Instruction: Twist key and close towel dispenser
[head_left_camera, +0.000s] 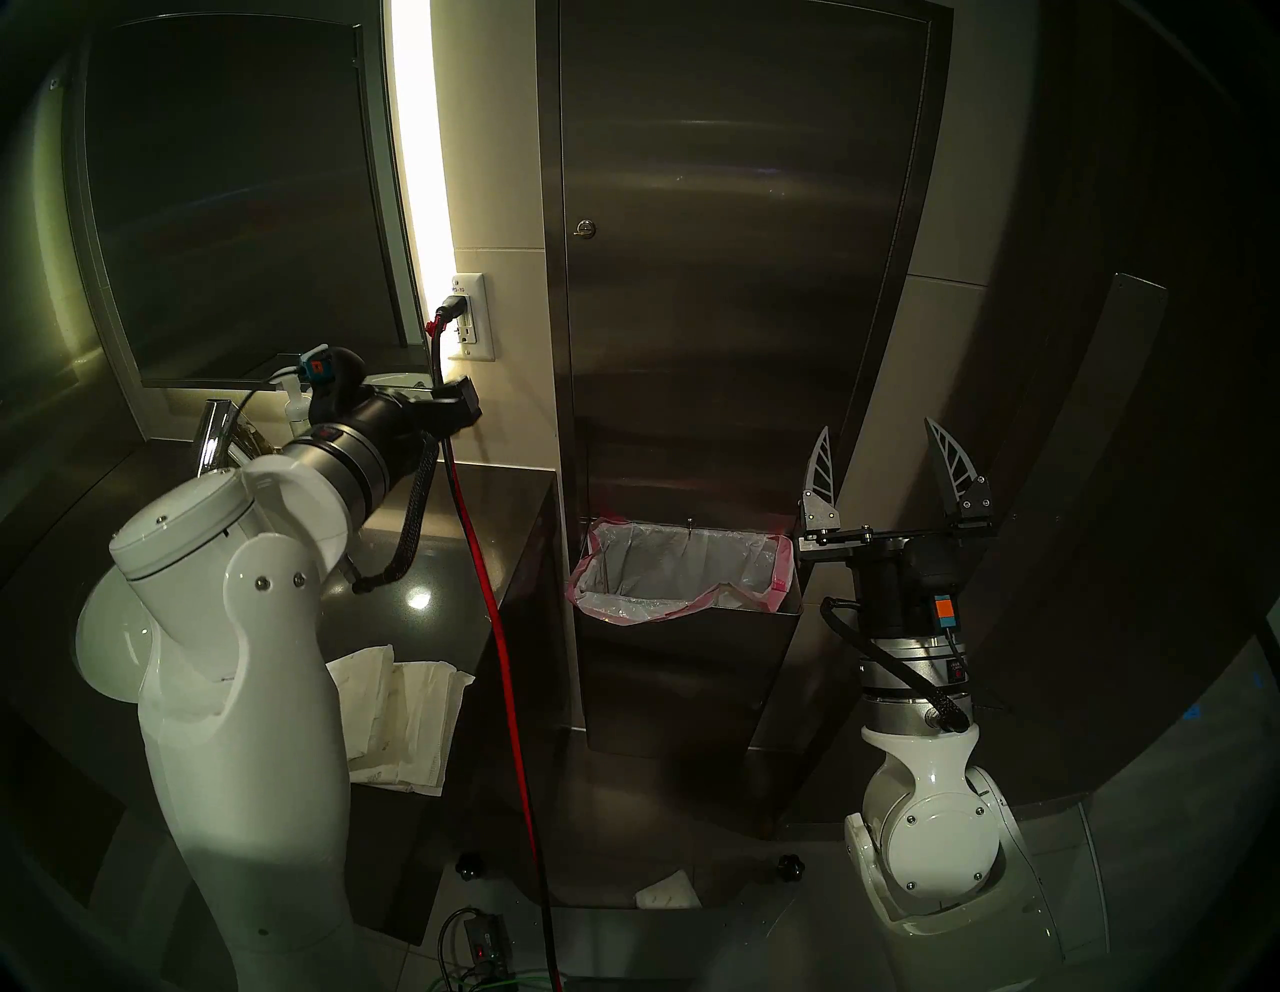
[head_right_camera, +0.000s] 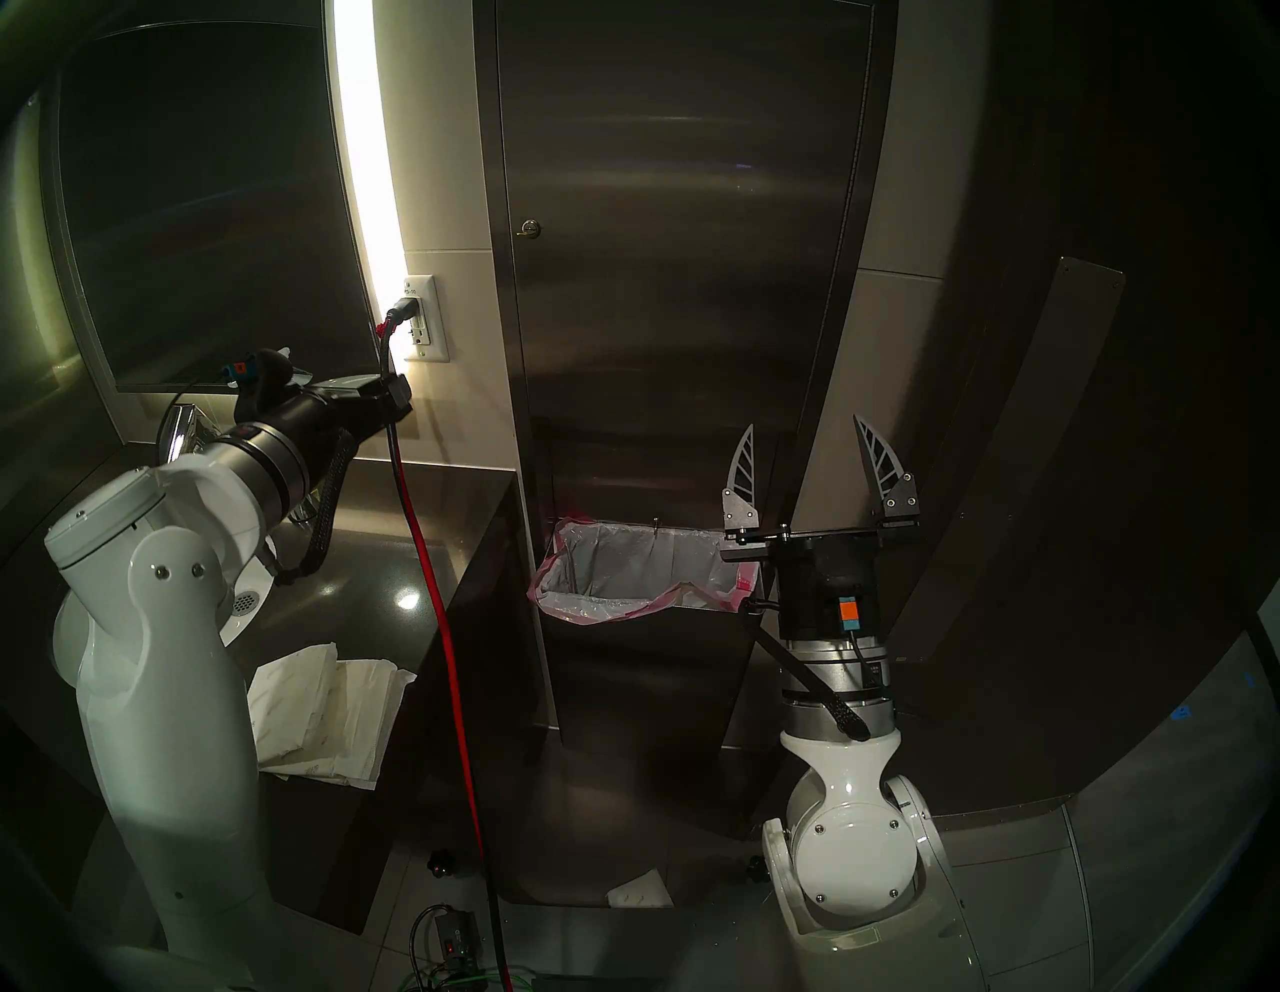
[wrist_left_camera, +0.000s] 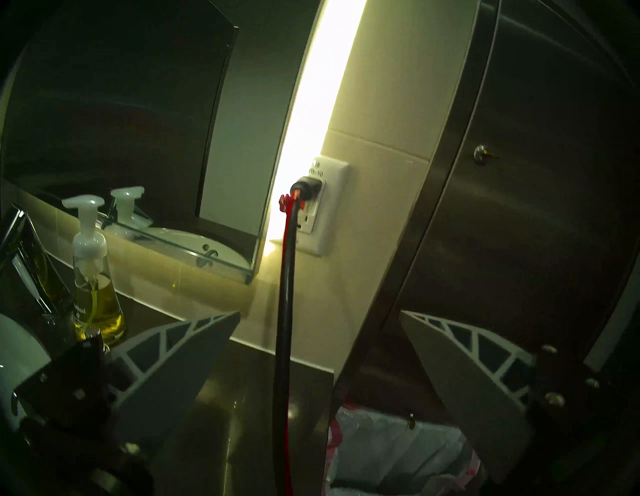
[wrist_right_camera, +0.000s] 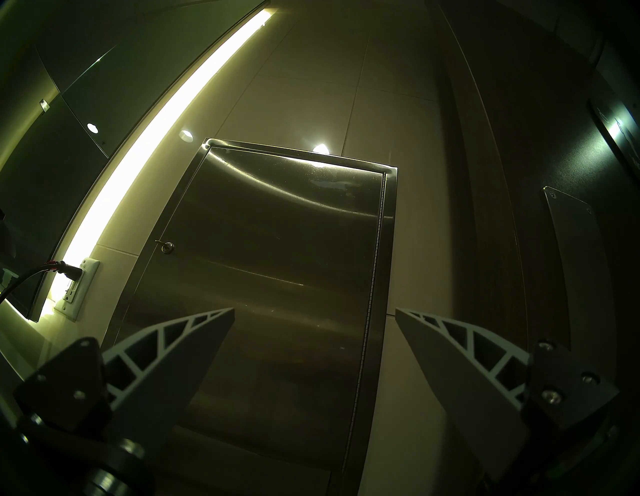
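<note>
The towel dispenser (head_left_camera: 727, 277) is a tall brushed-steel wall cabinet, and its long door lies flush in the frame. The small brass key (head_left_camera: 585, 227) sits in the round lock at the door's left edge; it also shows in the left wrist view (wrist_left_camera: 483, 154) and the right wrist view (wrist_right_camera: 166, 246). The towels inside are hidden. My right gripper (head_left_camera: 876, 426) is open and empty, pointing up in front of the door's lower right, well below the key. My left gripper (wrist_left_camera: 320, 313) is open and empty over the counter, left of the cabinet.
A waste bin with a pink liner (head_left_camera: 682, 568) juts out below the door. A red and black cable (head_left_camera: 485, 589) hangs from the wall outlet (head_left_camera: 471, 315) between my left arm and the cabinet. Loose paper towels (head_left_camera: 402, 720) lie on the counter. A soap bottle (wrist_left_camera: 93, 277) stands by the mirror (head_left_camera: 235, 208).
</note>
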